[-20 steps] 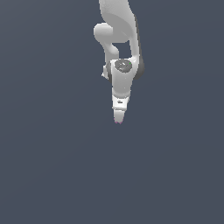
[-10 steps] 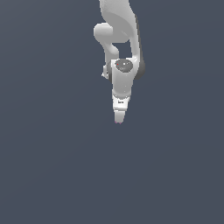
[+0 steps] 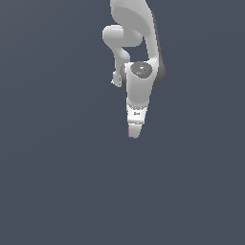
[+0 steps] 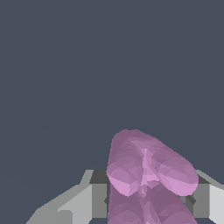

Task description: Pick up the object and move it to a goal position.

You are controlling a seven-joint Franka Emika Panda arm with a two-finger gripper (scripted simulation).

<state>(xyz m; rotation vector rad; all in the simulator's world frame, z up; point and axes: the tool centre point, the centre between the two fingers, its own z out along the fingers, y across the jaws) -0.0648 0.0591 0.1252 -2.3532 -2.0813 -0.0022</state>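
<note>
The object (image 4: 148,166) is a pink-purple lumpy piece with rounded lobes. It fills the gap between my two grey fingers (image 4: 89,199) in the wrist view. My gripper (image 4: 148,203) is shut on it. In the exterior view the white arm hangs down from the top, and its gripper (image 3: 134,133) points downward a little above the middle of the picture. There only a faint pink sliver of the object (image 3: 128,134) shows at the fingertips; the rest is hidden by the fingers.
A plain dark grey-blue surface (image 3: 57,182) fills the background in both views. The white arm's links (image 3: 131,28) reach down from the top edge of the exterior view.
The gripper has drifted slightly lower and toward the exterior view's right, still holding the object. The wrist has turned a little.
</note>
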